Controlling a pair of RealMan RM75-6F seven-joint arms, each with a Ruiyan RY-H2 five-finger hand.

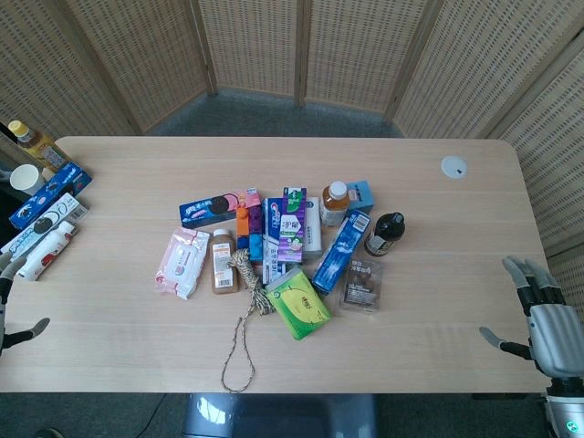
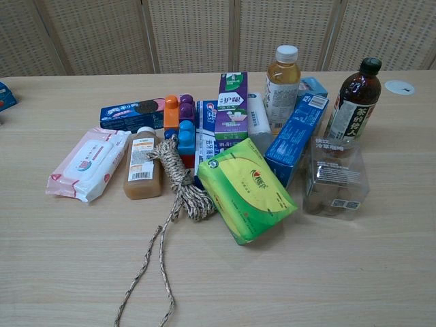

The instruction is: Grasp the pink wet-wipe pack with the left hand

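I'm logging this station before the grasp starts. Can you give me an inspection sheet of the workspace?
Surface: light wooden table.
Job's things: pink wet-wipe pack lies flat at the left edge of the pile, untouched.
Clutter: brown bottle beside the pack, rope, green pack, blue box, dark bottle.
Hands: left hand at the table's left edge, right hand at the right; both empty, fingers apart.
Cables: a thin dark one on the floor in front of the table, at left.
Surroundings: woven screens.
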